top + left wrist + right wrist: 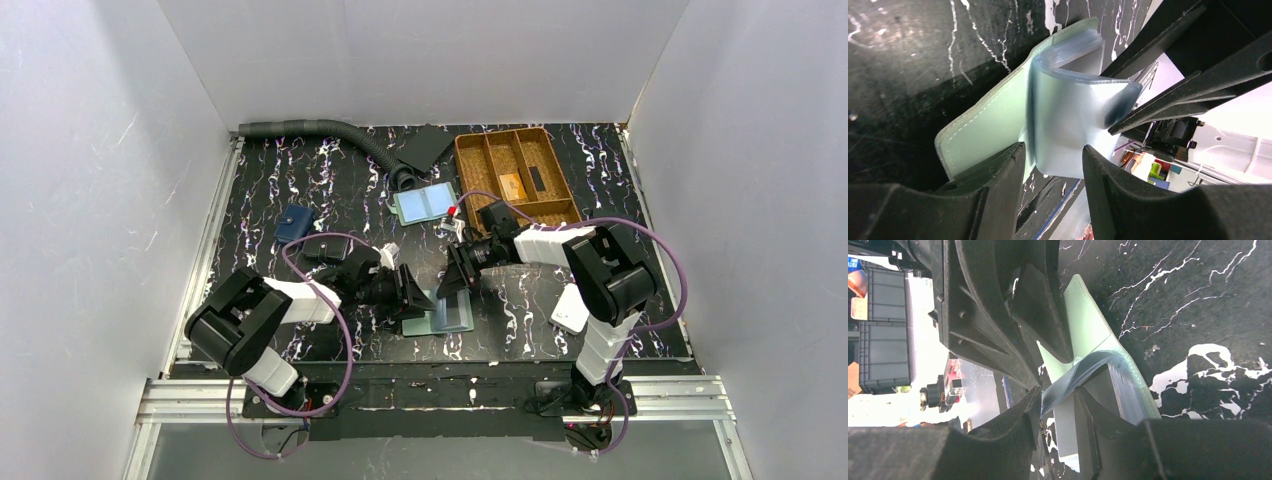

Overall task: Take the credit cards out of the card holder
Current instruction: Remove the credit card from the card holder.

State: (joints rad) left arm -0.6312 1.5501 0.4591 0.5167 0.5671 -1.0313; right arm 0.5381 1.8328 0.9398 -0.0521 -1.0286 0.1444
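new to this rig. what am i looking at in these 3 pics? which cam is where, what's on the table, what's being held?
Two robot arms, each ending in a two-finger gripper, are bolted at the near edge of a black marbled table. The wide picture comes from a fixed camera overhead. The two close-ups come from a camera on each wrist, so the dark prongs at the bottom are that arm's own fingers.

Between the left gripper and the right gripper lies an open pale-green card holder with clear sleeves. Each gripper has its fingers either side of the sleeves; whether either is clamped I can't tell.

Also on the table: a second holder, a small blue wallet, a wicker tray and a grey hose.
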